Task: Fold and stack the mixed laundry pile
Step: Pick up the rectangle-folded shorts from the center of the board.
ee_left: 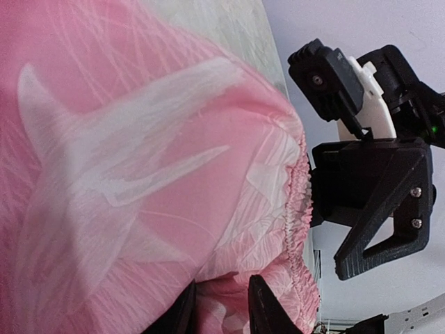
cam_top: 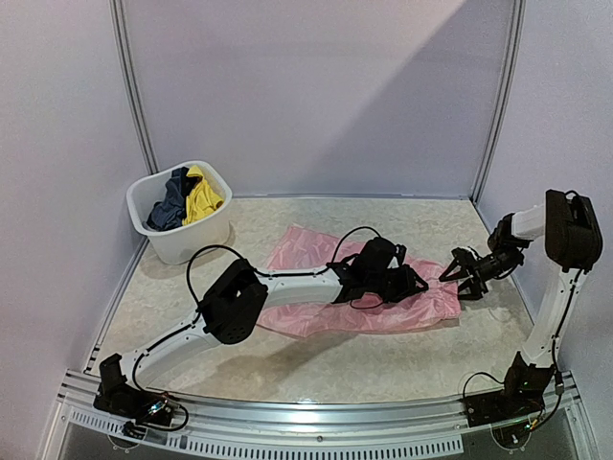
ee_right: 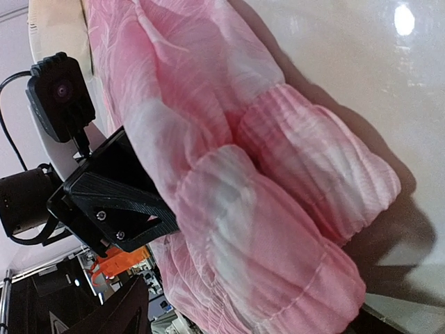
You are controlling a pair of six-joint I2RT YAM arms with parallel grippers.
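My left pincer (cam_top: 419, 284) is nearly closed, its two fingers (ee_left: 265, 309) pinching a fold of the thin pink ruffled piece (cam_top: 383, 314) near its right end. My right pincer (cam_top: 463, 276) sits just beside that gathered hem, jaws spread wide and gripping nothing. The pink piece lies spread on the speckled table (cam_top: 335, 369), around the middle, partly under my left arm. Well apart, at the far left corner, a white tub (cam_top: 182, 247) holds a navy garment (cam_top: 172, 203) and a yellow piece (cam_top: 204, 196).
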